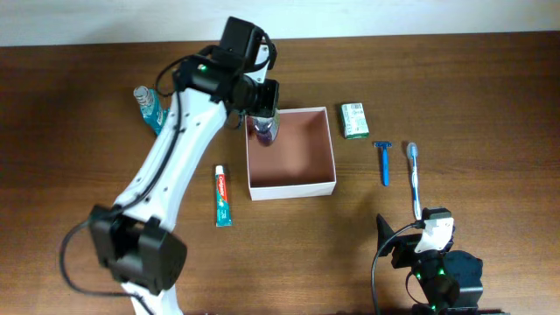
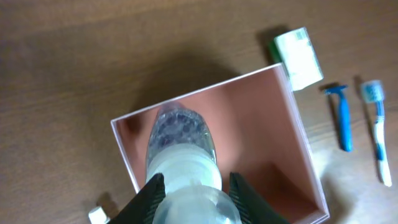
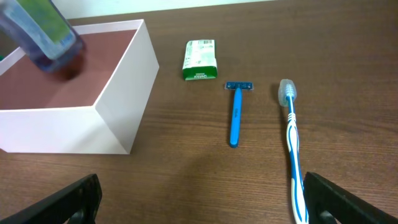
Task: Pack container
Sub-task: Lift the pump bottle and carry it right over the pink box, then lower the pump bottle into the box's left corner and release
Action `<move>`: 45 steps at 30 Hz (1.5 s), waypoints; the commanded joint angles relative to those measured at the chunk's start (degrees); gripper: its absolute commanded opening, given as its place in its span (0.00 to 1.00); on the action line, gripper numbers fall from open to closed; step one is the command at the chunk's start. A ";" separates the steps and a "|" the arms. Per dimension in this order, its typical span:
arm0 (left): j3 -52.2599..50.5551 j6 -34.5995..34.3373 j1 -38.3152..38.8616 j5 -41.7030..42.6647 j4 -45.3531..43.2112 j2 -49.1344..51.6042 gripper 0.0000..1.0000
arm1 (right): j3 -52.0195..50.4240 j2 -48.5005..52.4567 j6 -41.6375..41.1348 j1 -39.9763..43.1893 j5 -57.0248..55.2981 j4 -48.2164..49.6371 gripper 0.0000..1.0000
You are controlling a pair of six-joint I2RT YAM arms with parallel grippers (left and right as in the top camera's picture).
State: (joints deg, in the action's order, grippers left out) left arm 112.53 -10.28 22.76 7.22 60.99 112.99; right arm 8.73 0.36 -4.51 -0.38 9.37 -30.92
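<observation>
The container (image 1: 331,147) is a square shallow box with white walls and a reddish-brown floor; it also shows in the left wrist view (image 2: 298,134) and the right wrist view (image 3: 124,81). My left gripper (image 2: 196,193) is shut on a clear bottle with purple liquid (image 2: 180,134) and holds it over the container's far left corner (image 1: 263,128); the bottle shows in the right wrist view (image 3: 43,31). My right gripper (image 3: 199,199) is open and empty near the table's front, beside the toothbrush (image 3: 292,143).
A green-and-white soap box (image 1: 353,119), a blue razor (image 1: 382,161) and a blue-white toothbrush (image 1: 414,179) lie right of the container. A toothpaste tube (image 1: 222,195) lies left of it. A teal bottle (image 1: 150,107) lies at the far left.
</observation>
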 commanded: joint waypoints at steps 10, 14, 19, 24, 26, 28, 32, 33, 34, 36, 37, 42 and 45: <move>2.05 -0.59 0.13 0.02 -1.20 1.49 0.01 | -0.28 -0.15 -0.44 -0.31 0.52 -0.24 0.99; 2.05 -0.61 0.13 -1.53 -1.18 1.55 0.01 | -0.26 -0.15 -0.44 -0.31 0.52 -0.24 0.99; 1.97 -0.63 0.13 -1.53 -1.16 1.81 0.01 | -0.28 -0.15 -0.44 -0.31 0.52 -0.24 0.99; 1.95 -0.83 0.13 -1.49 -0.94 3.43 0.01 | -0.28 -0.15 -0.44 -0.31 0.52 -0.24 0.99; 1.95 -0.85 0.13 -1.51 -0.92 4.24 0.01 | -0.28 -0.15 -0.44 -0.31 0.52 -0.24 0.99; 1.95 -0.83 0.11 -1.53 -0.94 4.72 0.01 | -0.26 -0.15 -0.44 -0.31 0.52 -0.24 0.99; 1.95 -0.85 0.11 -2.21 -0.98 4.76 0.01 | -0.26 -0.15 -0.44 -0.31 0.52 -0.24 0.99; 1.95 -0.85 0.11 -2.58 -0.98 4.76 0.01 | -0.28 -0.15 -0.44 -0.31 0.52 -0.24 0.99; 1.95 -0.85 0.11 -2.58 -0.98 4.76 0.01 | -0.28 -0.15 -0.44 -0.31 0.52 -0.24 0.99; 1.95 -0.85 0.11 -2.56 -0.96 4.76 0.01 | -0.26 -0.15 -0.44 -0.31 0.52 -0.24 0.99; 1.95 -0.85 0.13 -2.56 -0.96 4.76 0.01 | -0.26 -0.15 -0.44 -0.31 0.52 -0.24 0.99; 1.95 -0.85 0.07 -2.64 -0.98 4.87 0.01 | -0.26 -0.15 -0.44 -0.31 0.52 -0.24 0.99; 1.95 -0.85 0.07 -3.54 -0.96 4.87 0.01 | -0.28 -0.15 -0.44 -0.31 0.52 -0.24 0.99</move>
State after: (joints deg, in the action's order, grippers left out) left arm 112.64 -10.57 22.76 5.17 60.51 118.19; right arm 8.73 0.36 -4.51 -0.38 9.37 -30.92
